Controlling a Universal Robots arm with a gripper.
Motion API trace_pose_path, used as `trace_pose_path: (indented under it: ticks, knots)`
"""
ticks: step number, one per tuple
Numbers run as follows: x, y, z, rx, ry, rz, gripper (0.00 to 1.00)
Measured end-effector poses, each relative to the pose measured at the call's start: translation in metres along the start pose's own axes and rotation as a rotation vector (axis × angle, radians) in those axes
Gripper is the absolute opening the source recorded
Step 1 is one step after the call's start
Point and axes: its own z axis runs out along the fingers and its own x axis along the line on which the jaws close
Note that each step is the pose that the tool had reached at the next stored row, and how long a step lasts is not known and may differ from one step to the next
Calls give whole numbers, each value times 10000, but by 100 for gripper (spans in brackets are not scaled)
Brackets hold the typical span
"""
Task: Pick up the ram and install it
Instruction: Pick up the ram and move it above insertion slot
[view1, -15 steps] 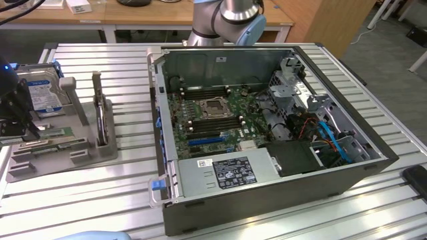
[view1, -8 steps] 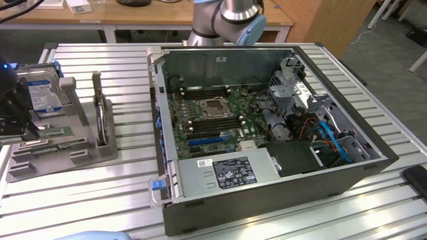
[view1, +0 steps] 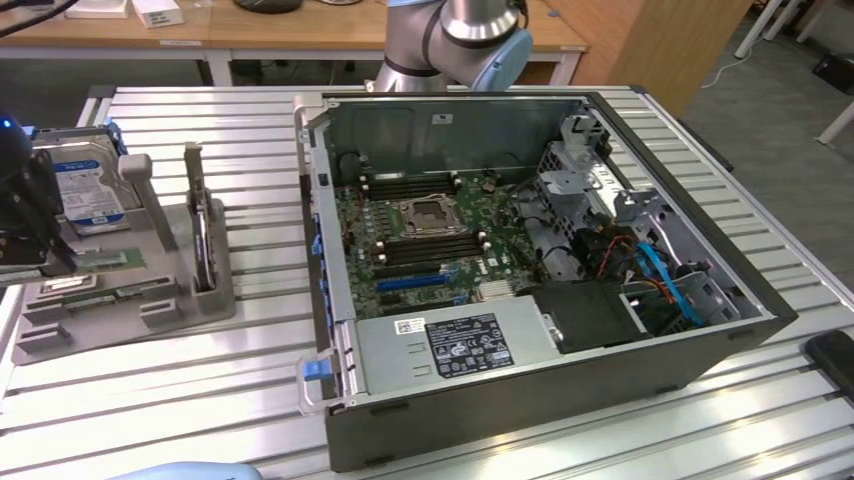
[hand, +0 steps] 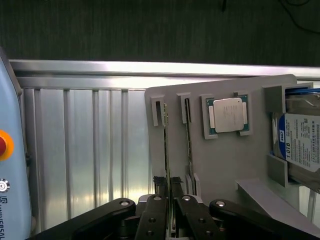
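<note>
Step in hand: lift of the ram (hand: 166, 145) away from its holder.

1. Position. In the wrist view the ram is held on edge above the grey fixture tray (hand: 225, 170), whose outermost slot is empty. A second memory stick (hand: 188, 140) stands in the slot just beside it. A processor (hand: 228, 115) lies flat in the next pocket, and beyond it is a hard drive (hand: 300, 142). In the exterior view the tray sits on the slatted worktop (view1: 160, 400), to the exterior view's left of the open computer case (view1: 534, 420).

2. End effector state. The end effector (hand: 167, 182) is raised above the tray, around the middle of the ram. Its fingers (hand: 159, 187) lie against both faces of the board, so I read it as clamped on the ram. The ram is raised, not seated in its slot.

3. Guidance for a good grasp, as I judge it:
- Keep the pads flat against the board faces, parallel to the slot. A skewed grip would twist the thin board.
- Hold on the board itself, with even pressure on both sides, since the chips along its face are fragile.
- Mind the neighbouring stick. The fingers and the held ram are above it, so any move back down could knock it.
- Any extraction should run straight along the slot walls, because a tilt could bind the board in the holder.
</note>
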Motion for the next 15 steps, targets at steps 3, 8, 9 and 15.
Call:
trace_pose_path:
  ticks: [3, 8, 9, 15]
  knots:
    - [-1, -6, -58, -11, 0, 1, 14]
    - [-1, -13, -169, -29, 0, 1, 14]
    - [-1, -17, -190, -34, 0, 0, 14]
    - [-2, -31, -308, -68, 0, 4, 14]
